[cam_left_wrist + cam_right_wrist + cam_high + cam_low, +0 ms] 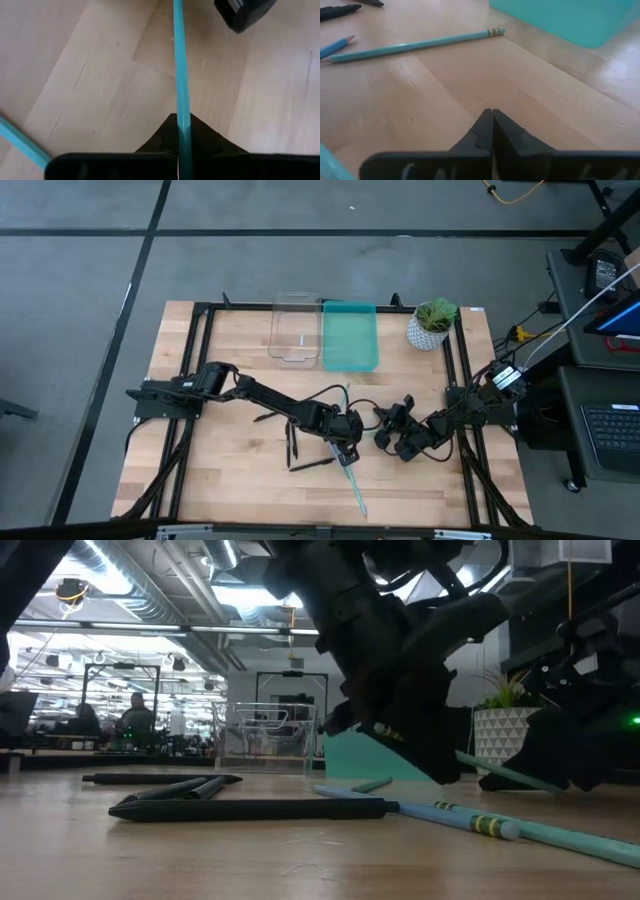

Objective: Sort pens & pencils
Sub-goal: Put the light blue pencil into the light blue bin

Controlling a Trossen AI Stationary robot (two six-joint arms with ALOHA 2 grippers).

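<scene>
Sorting barely begun: left gripper [181, 131] clamped on one teal pencil [179, 70], right gripper [492, 125] closed empty alongside, other pens [310, 465] and pencils [357, 492] loose nearby, both bins [350, 337] beyond apparently unfilled.

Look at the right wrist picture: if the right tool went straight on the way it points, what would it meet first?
Probably the bare table top just ahead, with the teal pencil farther off to the left and the teal bin off to one side. The right tool is shut and empty; depth is unclear.
</scene>
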